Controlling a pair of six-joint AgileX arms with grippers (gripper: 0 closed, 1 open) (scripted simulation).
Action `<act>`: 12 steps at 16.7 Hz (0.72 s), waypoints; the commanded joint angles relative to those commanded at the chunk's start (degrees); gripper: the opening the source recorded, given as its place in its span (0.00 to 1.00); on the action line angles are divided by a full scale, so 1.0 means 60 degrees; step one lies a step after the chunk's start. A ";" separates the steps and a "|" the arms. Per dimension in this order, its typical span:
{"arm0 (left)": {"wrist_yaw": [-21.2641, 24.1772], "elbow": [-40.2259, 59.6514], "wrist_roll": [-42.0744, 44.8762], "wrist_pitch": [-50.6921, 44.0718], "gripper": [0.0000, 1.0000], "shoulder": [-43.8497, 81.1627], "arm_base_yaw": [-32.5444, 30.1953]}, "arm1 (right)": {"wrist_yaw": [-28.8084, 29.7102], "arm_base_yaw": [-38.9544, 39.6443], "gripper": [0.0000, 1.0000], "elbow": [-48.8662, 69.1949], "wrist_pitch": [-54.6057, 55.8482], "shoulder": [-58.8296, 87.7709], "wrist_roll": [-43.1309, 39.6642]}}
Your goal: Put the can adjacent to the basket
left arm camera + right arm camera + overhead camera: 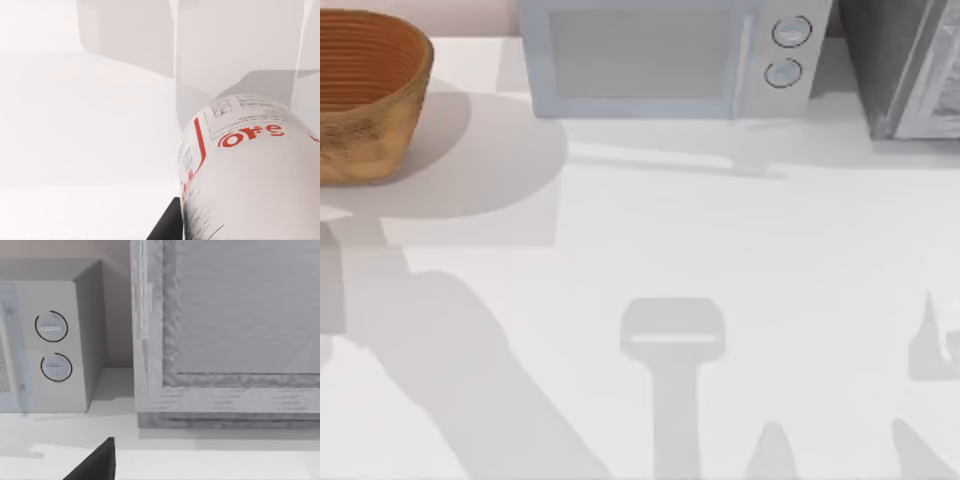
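The can lies very close to the left wrist camera; its white body carries red lettering and fine print. My left gripper is shut on it, and one dark finger shows against the can's side. White table stretches beyond it. The basket, orange-brown wicker with ribbed coils inside, stands at the table's back left corner in the top view. A dark part of my right gripper shows low in the right wrist view, facing the back right of the table.
A grey microwave with two round knobs stands at the back middle, also in the right wrist view as the microwave. A grey framed cabinet stands at the back right. Arm shadows fall across the white table's front.
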 joint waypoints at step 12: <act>0.0000 0.0000 0.0000 0.0000 1.00 0.0000 0.0000 | 0.0000 0.0000 1.00 0.0000 0.0000 0.0000 0.0000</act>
